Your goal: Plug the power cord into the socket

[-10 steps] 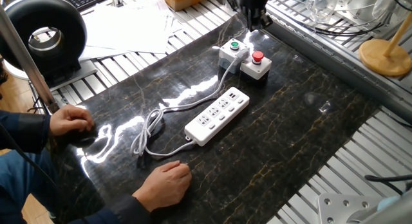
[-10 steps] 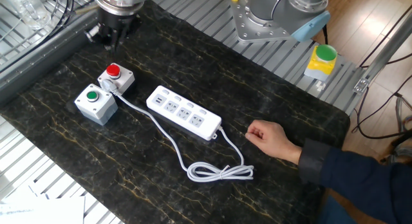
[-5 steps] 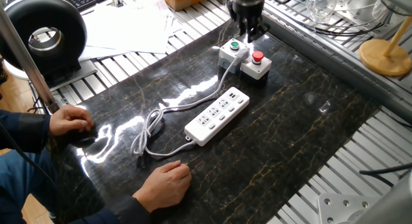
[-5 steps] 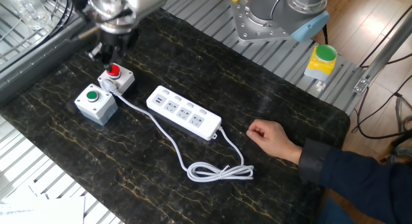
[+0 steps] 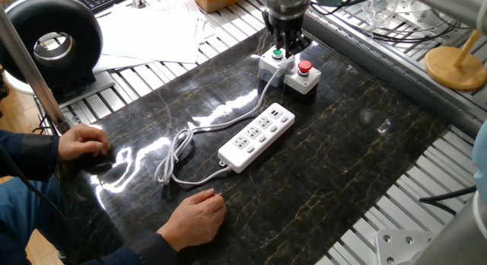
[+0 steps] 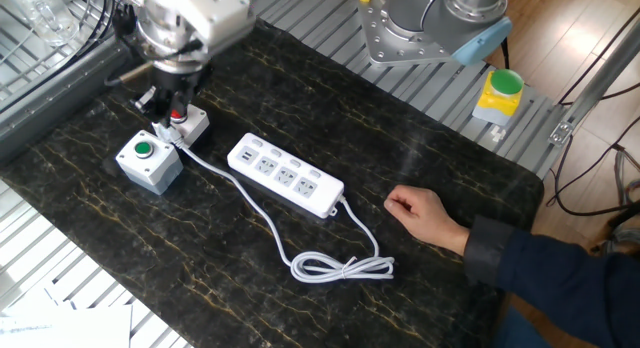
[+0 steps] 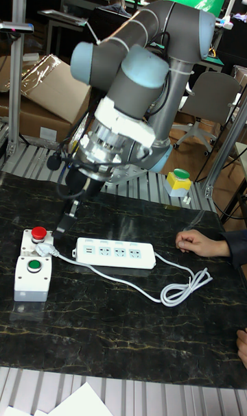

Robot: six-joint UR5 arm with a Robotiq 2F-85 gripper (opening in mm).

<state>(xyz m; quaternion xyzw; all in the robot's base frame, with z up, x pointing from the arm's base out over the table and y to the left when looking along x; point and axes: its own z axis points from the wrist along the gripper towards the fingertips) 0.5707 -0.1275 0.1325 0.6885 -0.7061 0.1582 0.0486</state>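
Note:
The socket [image 5: 257,137] [image 6: 285,175] [image 7: 115,252], a long white power strip, lies in the middle of the dark mat. The power cord [image 5: 175,154] [image 6: 340,266] [image 7: 182,289] leaves one end of the strip, makes loose loops and runs back past the strip. Its plug [image 5: 276,67] [image 6: 170,136] [image 7: 48,250] rests between the two button boxes. My gripper [image 5: 286,43] [image 6: 165,100] hangs just above the plug and the red button box [image 6: 185,123], fingers apart, holding nothing. In the tall fixed view only one finger [image 7: 68,223] shows clearly.
A green button box [image 5: 274,61] [image 6: 148,158] [image 7: 31,279] stands beside the red one [image 5: 303,76]. A person's hands [image 5: 194,215] [image 5: 84,143] [image 6: 420,213] rest on the mat near the cord loops. A yellow box [image 6: 497,93] sits by the robot base.
My gripper has lowered over the two button boxes, above the plug. Cord, strip and hands have not moved.

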